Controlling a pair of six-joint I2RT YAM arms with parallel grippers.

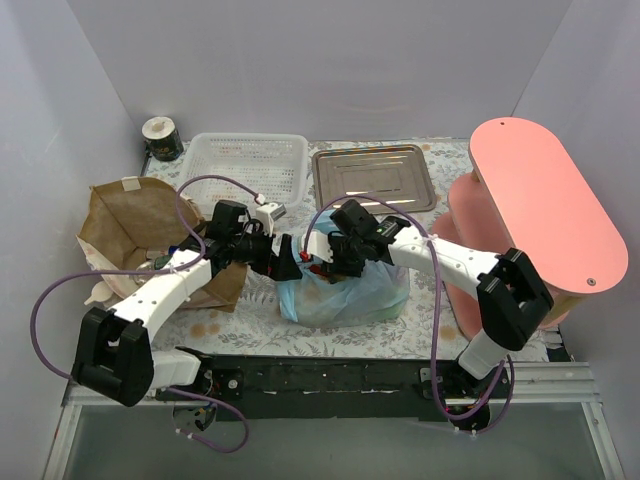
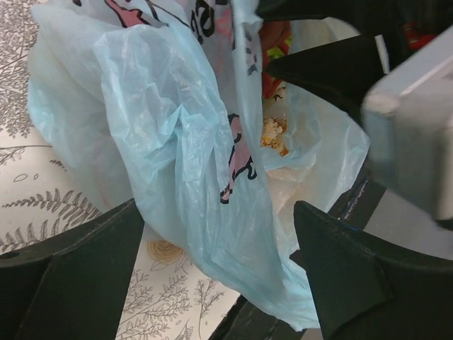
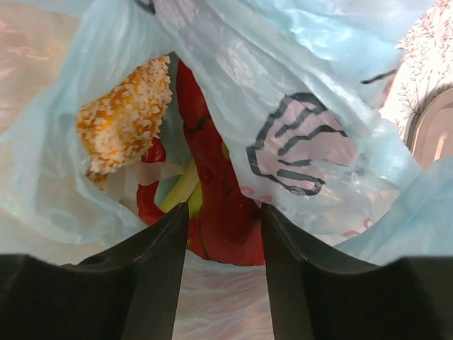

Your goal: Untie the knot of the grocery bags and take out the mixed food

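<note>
The light-blue plastic bag [image 1: 345, 292] stands mid-table with its mouth open. My right gripper [image 1: 335, 258] reaches into the mouth. In the right wrist view its jaws [image 3: 225, 241] stand narrowly apart around the red toy lobster [image 3: 219, 184], not yet closed on it. The orange cupcake-like piece [image 3: 124, 120] and a green leek stalk [image 3: 180, 188] lie beside it. My left gripper [image 1: 285, 262] is at the bag's left rim. Its jaws [image 2: 219, 283] are wide open with blue bag film [image 2: 177, 142] hanging between them. The brown paper bag [image 1: 135, 225] stands at the left.
A white slotted basket [image 1: 250, 165] and a metal tray [image 1: 372, 178] sit at the back. A pink stand [image 1: 540, 210] fills the right side. A small dark can [image 1: 162, 138] is in the back left corner. Purple cables loop over the left arm.
</note>
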